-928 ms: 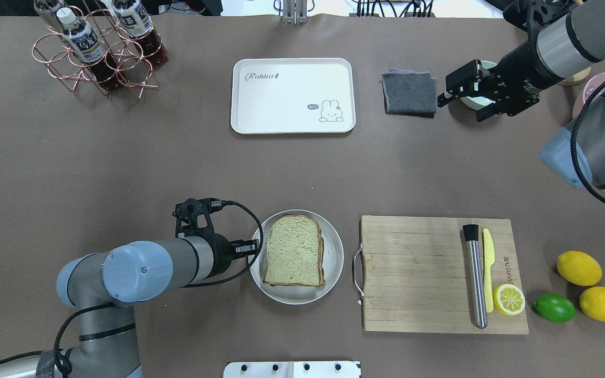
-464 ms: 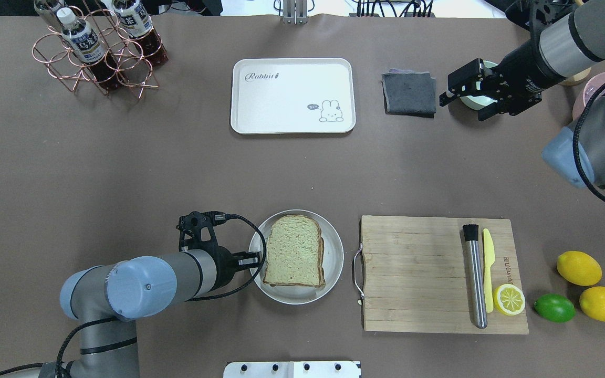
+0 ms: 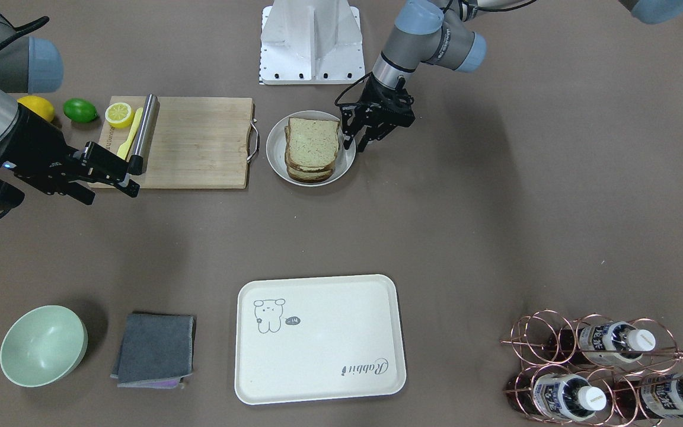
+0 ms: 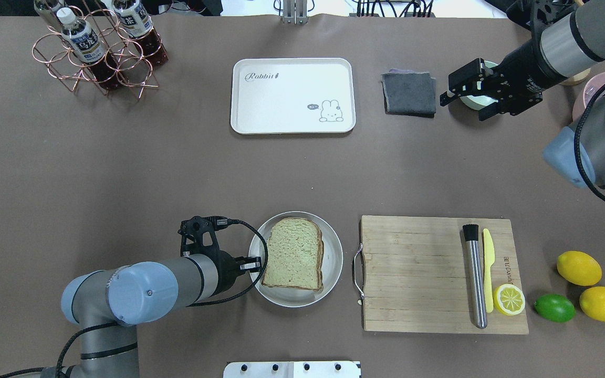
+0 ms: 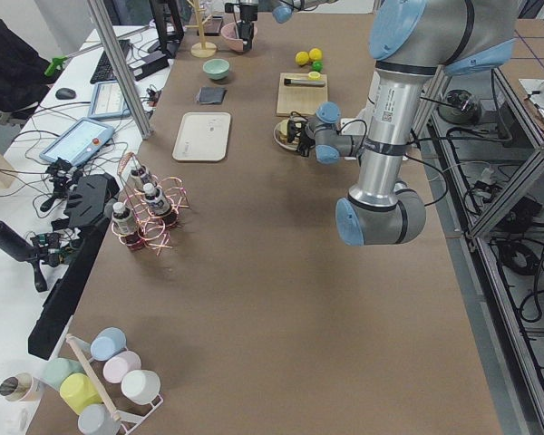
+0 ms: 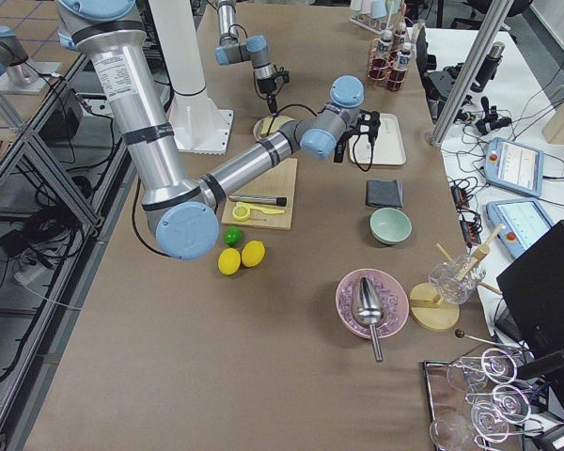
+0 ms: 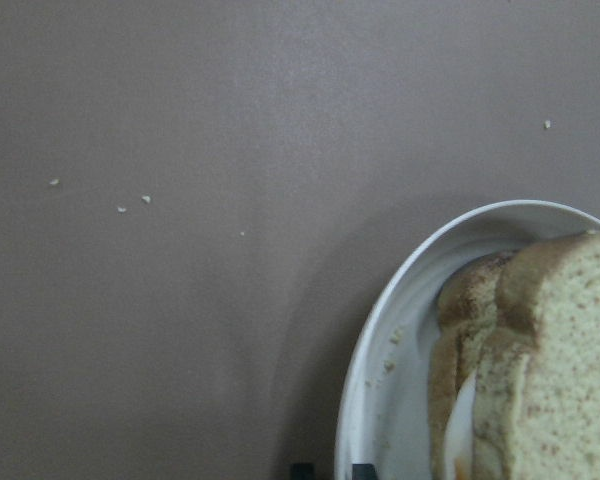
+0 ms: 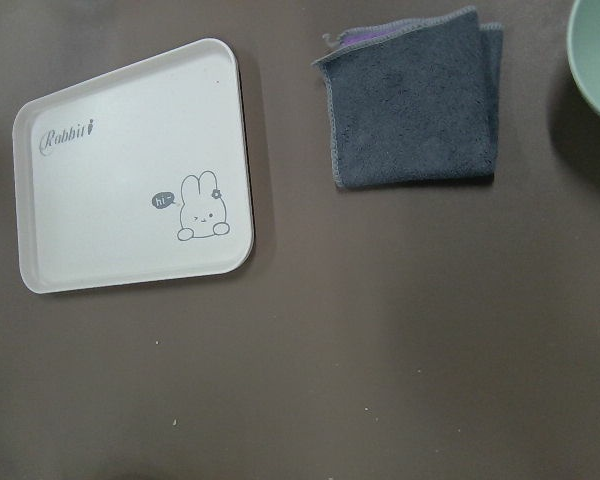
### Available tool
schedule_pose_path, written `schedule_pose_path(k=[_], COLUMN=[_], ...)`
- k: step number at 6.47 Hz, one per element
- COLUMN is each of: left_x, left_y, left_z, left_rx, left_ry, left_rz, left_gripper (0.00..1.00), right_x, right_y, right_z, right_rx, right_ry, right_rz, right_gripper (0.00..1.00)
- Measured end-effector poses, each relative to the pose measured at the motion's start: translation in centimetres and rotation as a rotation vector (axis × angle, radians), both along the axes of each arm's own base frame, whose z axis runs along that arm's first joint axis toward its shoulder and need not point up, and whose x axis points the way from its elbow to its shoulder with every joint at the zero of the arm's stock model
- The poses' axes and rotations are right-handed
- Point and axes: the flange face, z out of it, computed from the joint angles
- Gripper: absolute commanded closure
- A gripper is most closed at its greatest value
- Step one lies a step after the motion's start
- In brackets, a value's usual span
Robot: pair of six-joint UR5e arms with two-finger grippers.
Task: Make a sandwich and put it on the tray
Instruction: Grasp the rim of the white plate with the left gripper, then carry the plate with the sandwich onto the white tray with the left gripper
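The sandwich [image 4: 293, 254], two toast slices with egg white showing between them in the left wrist view [image 7: 550, 360], lies on a round white plate [image 4: 334, 257]. My left gripper [image 4: 252, 262] is at the plate's left rim. In the left wrist view its fingertips [image 7: 302, 470] stand close together astride the rim [image 7: 380, 400], so it looks shut on it. The cream tray [image 4: 292, 94] lies bare at the far middle of the table. My right gripper [image 4: 462, 107] hangs open and empty at the far right, over bare table near a green bowl.
A wooden cutting board [image 4: 413, 273] right of the plate holds a steel rod [image 4: 475, 275], a yellow knife and a lemon half. Lemons and a lime [image 4: 554, 307] lie beyond it. A grey cloth [image 4: 409, 93], the green bowl [image 3: 43, 345] and a bottle rack [image 4: 97, 47] stand at the far side.
My left gripper has moved along the plate's left rim toward the robot, and the plate with the sandwich has shifted slightly the same way. The right arm has barely moved.
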Motion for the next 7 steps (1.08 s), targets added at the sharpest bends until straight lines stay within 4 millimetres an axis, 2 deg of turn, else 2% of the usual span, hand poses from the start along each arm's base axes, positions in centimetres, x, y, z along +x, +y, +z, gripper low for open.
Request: schedule_pose_path(k=[2,4,5,7], left_x=[-0.9,-2.2,-3.2,-5.6], left_y=[0.1,-1.1,-2.7,-7.2], left_z=[-1.4,-2.3,-2.4,-3.0], left_rx=[0.002,-0.011,-0.023,-0.103], left_ry=[0.025,0.044,0.044,0.064], left_rz=[0.006,0.019,0.015,-0.058], left_gripper=[1.0,1.0,1.0,1.0], right_x=[0.1,0.4,0.5,0.7], right_y=[0.1,0.4,0.6,0.9], right_z=[0.0,-0.1,0.2,0.5], right_rx=[0.001,0.003,0.001,-0.001], right_ry=[-0.001,-0.004,-0.004,-0.002], right_rz=[0.0,0.002,0.003,0.004], right_gripper=[0.01,0.01,0.01,0.01])
